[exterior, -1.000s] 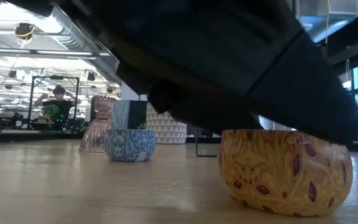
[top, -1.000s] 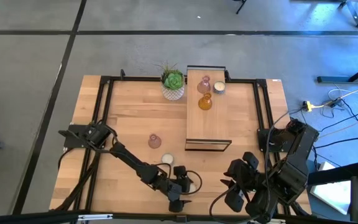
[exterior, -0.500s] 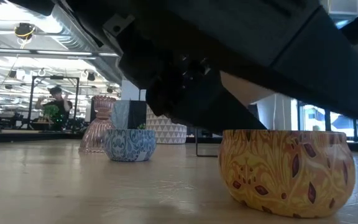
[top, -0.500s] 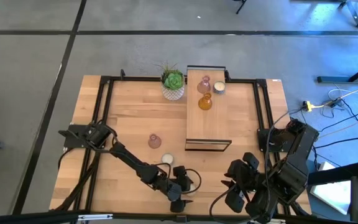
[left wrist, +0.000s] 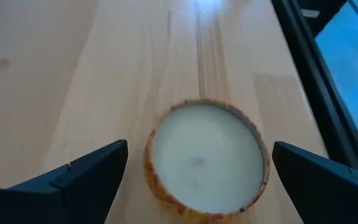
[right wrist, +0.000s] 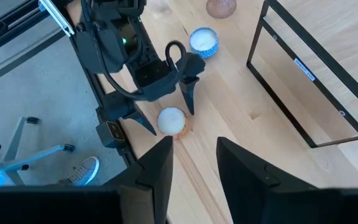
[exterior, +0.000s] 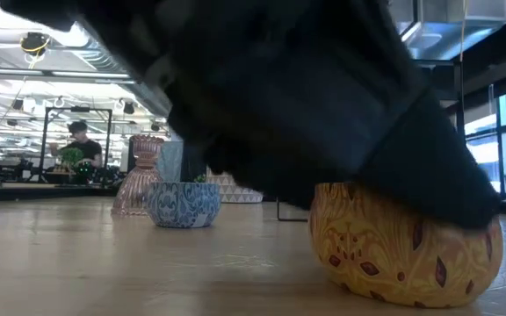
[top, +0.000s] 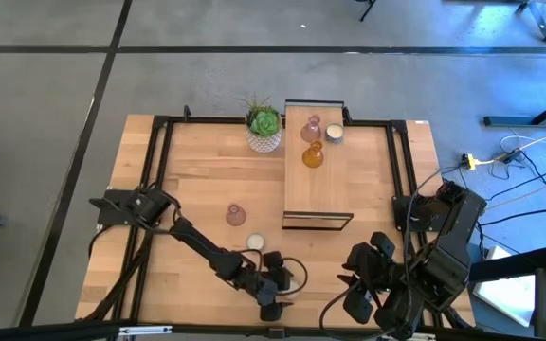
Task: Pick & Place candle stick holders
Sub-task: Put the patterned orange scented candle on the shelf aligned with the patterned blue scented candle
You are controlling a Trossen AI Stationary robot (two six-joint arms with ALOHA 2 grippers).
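Left wrist view shows you the left tool [left wrist: 194, 177] open wide, its fingers either side of the round cream-white candle holder with the yellow patterned wall [left wrist: 205, 160] at the wooden counter's [left wrist: 73, 74] near edge. You look to be mid-pick: lower, then close. High view adds the right tool [top: 354, 279], idle, part-closed on nothing; low view shows the holder resting on the counter.

No readable text anywhere; the stand [right wrist: 316, 81] carries a small label on its black frame, too tiny to read.
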